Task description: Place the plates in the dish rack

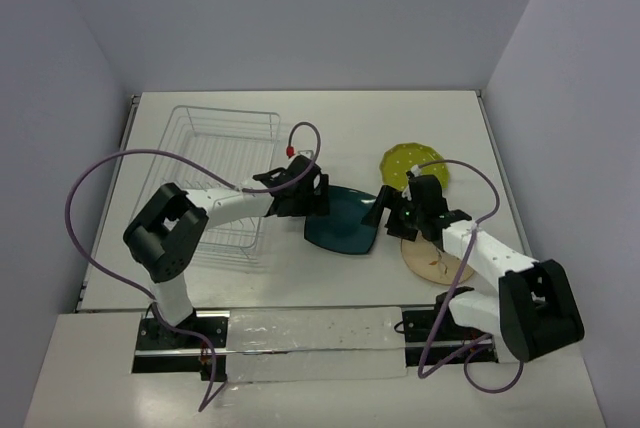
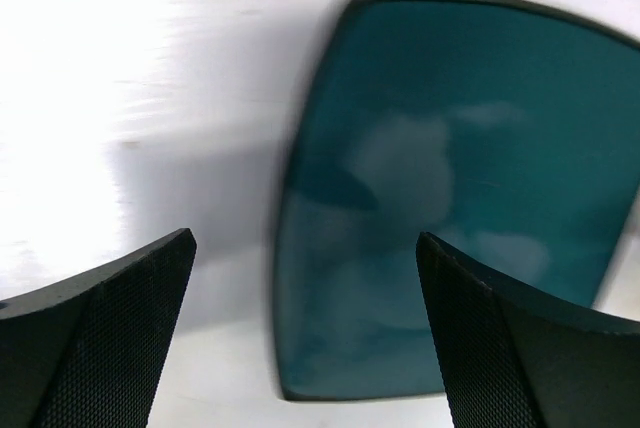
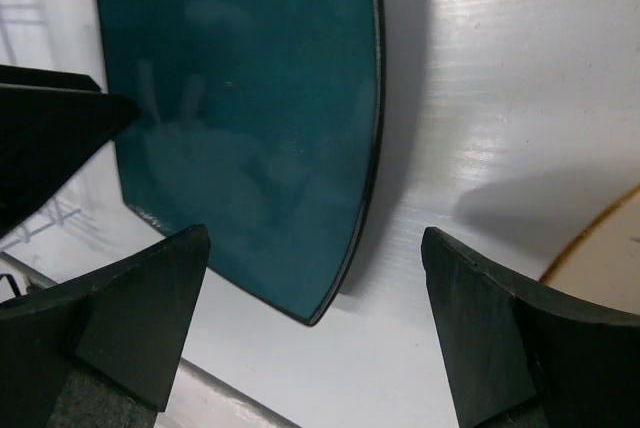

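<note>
Top external view: on the white bench, the wire dish rack stands at the left. The dark teal plate lies flat just right of it, between the left hand and the right hand, both open. If both reach at once, they may collide or shove the plate aside.

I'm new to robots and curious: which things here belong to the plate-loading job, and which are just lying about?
Belongs to the job:
dark teal plate
yellow-green dotted plate
cream floral plate
wire dish rack
left hand and right hand, both open

Just there:
purple cables
clear strip along the table's near edge
</note>
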You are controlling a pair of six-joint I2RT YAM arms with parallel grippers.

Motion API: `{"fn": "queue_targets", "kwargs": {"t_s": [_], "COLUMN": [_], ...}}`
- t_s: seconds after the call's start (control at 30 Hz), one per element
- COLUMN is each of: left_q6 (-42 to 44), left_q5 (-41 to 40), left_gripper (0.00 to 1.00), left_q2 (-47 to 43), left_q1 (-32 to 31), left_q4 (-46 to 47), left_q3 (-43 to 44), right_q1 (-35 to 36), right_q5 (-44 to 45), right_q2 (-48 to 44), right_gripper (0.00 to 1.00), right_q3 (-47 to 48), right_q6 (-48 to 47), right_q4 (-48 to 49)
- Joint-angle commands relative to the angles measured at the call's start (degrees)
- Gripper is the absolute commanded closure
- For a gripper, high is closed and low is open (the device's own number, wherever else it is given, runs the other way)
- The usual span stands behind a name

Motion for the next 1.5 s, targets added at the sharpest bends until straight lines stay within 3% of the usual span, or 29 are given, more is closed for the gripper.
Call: {"fn": "queue_targets", "kwargs": {"t_s": [0.0,0.3,0.5,0.7,1.13,1.47], "left_q6": [-0.81,-1.14,-1.17,-2.19,-6.69,-6.72], "left_q5": [5.52,12.50,16.39,21.87,33.39,40.99], "left_gripper": [0.01,0.01,0.01,0.02,0.15,0.23], "left_q2": [-2.73,-0.82,-0.40,-0.80,-6.59,-7.66], "left_q1": [2.66,3.52,3.62,3.62,3.62,2.51], "left_q4": [6.87,15.98,19.78,25.46,41.84,49.49], "left_q3": [-4.64,-9.04,-10.34,-13.47,-19.32,-15.78], "right_q1": [1.61,1.61,1.54,1.47,0.83,-0.23], "right_q5": [0.36,3.06,4.91,5.92,3.86,-5.31], "right_q2": [4.89,12.25,16.69,22.37,28.00,27.57], "right_gripper": [0.08,0.27,0.72,0.98,1.00,1.00], "right_q3": [0.24,1.22,2.37,2.39,2.17,-1.07], "right_q6": [2.66,3.73,3.47,5.13,4.60,2.76], "right_q4": [7.61,9.81,9.66,9.47,10.80,19.58]}}
